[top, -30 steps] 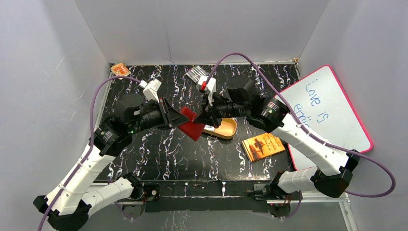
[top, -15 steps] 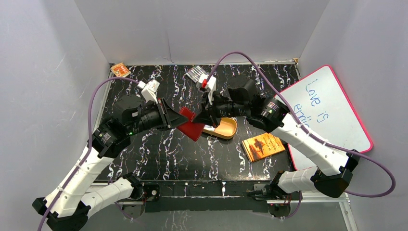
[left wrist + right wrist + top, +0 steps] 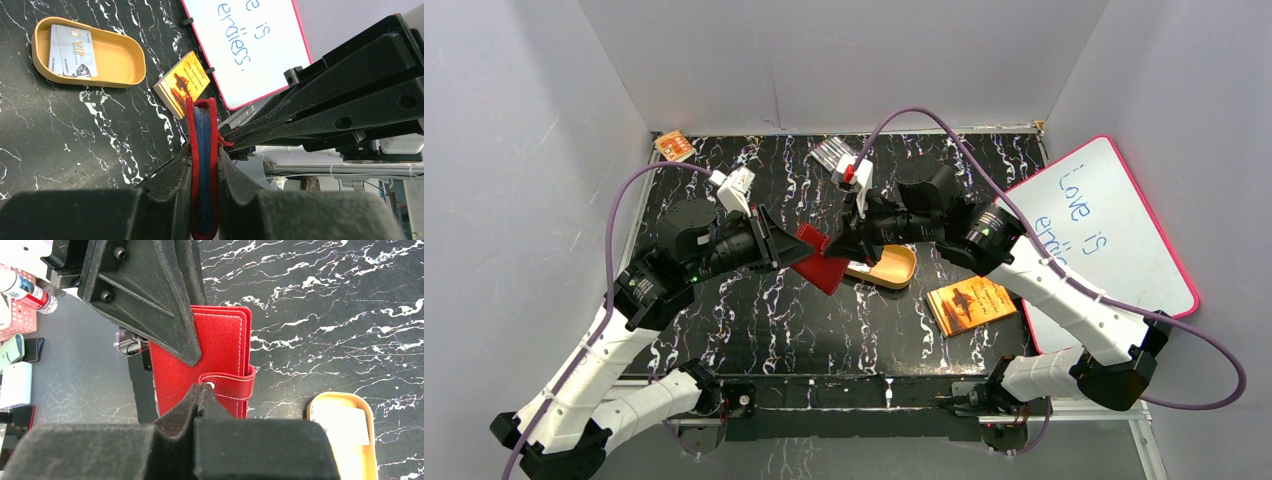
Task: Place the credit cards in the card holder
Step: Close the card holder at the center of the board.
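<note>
The left arm reaches from the lower left of the overhead view up towards the middle, forearm nearly level over the black marbled bench (image 3: 754,320). Its left end effector (image 3: 789,245) pinches the red card holder (image 3: 824,262) across its thickness. The left wrist view shows the card holder (image 3: 202,130) standing on edge between the two black fingers (image 3: 172,175), closed, with blue sleeves showing between the red covers.

The right arm comes in from the lower right, elbow bent, wrist pointing left at the same spot. The right end effector (image 3: 839,250) meets the left one just left of frame centre. In the right wrist view its fingers (image 3: 200,400) are pressed together on the free end of the snap tab, which wraps over the card holder's (image 3: 210,350) edge.

A few overlapping grey credit cards lie in the orange oval tray (image 3: 125,55), upper left in the left wrist view. An orange-brown book (image 3: 971,303) lies right of the tray.
</note>
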Robot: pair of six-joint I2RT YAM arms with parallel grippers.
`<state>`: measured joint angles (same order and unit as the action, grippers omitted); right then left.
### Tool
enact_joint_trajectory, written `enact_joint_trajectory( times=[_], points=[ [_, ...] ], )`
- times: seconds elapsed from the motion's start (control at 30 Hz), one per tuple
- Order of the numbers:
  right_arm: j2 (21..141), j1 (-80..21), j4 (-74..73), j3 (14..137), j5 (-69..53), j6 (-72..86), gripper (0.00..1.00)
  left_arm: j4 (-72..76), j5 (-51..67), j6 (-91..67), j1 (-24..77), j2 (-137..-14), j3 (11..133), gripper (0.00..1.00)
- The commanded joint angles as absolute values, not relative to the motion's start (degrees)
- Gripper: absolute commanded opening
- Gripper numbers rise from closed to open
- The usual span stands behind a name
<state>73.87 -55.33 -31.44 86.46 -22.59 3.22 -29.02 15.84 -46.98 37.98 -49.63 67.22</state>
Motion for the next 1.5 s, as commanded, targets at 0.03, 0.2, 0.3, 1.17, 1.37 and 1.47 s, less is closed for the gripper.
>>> enact_joint_trajectory(
  times=[0.03,0.2,0.3,1.17,1.37,1.47],
  points=[
    [73.79,-55.92,-28.73,86.26,-24.61,4.27,0.00,-25.87,16.69,-47.80,37.83,-48.26,68.53,0.00],
    [74.22,-56.11,-29.17,86.02,-24.68,3.97,0.00,-25.39,16.80,-47.94,37.80,-48.24,68.34,0.00],
    [74.76,-56.36,-29.42,86.02,-24.62,3.96,0.00,-24.70,17.36,-48.19,37.81,-48.42,68.19,0.00],
    [76.26,-57.92,-25.07,84.48,-19.19,6.83,0.00,-19.97,24.93,-49.20,37.88,-49.57,68.31,0.00],
    [77.28,-58.07,-25.30,85.06,-19.21,7.04,0.00,-18.23,27.66,-49.79,37.83,-49.74,68.46,0.00],
    [77.81,-58.18,-25.55,85.44,-19.08,7.10,0.00,-17.36,28.76,-50.25,37.88,-49.76,68.43,0.00]
  ],
)
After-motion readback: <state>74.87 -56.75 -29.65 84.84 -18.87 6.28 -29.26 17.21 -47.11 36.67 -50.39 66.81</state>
